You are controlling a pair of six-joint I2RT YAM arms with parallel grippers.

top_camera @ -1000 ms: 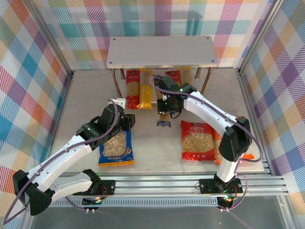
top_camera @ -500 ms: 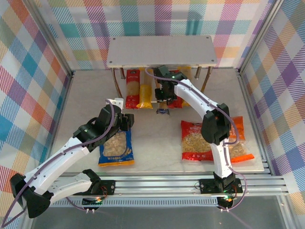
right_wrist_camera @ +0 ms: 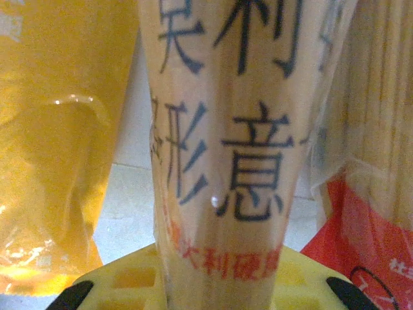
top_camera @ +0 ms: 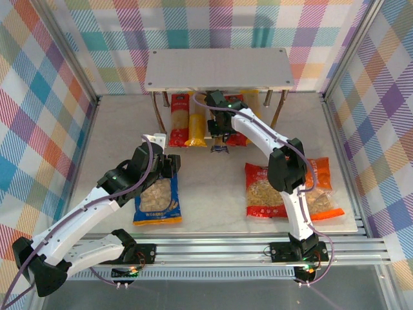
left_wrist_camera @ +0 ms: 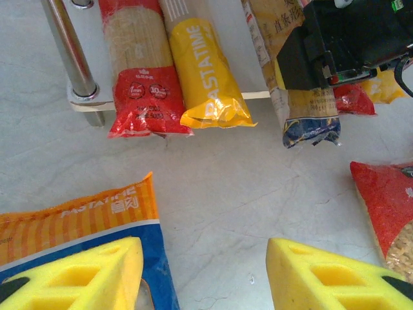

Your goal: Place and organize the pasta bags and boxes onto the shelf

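Dark pack (top_camera: pixel 221 143) sits partway on the shelf's (top_camera: pixel 219 68) lower tier with its near end hanging past the front edge. It lies between a yellow pack (top_camera: pixel 197 126) on the left and a red pack end (left_wrist_camera: pixel 353 100) on the right. Right gripper (top_camera: pixel 219 129) is clamped on the dark pack; right wrist view shows the printed wrap running across its pad. A second red pack (top_camera: pixel 179 119) lies left of the yellow one. Left gripper (left_wrist_camera: pixel 200 278) has pads wide apart, holding nothing, above the blue bag (top_camera: pixel 158 200). Red bag (top_camera: pixel 266 190) and orange bag (top_camera: pixel 321 187) lie flat on the table, side by side.
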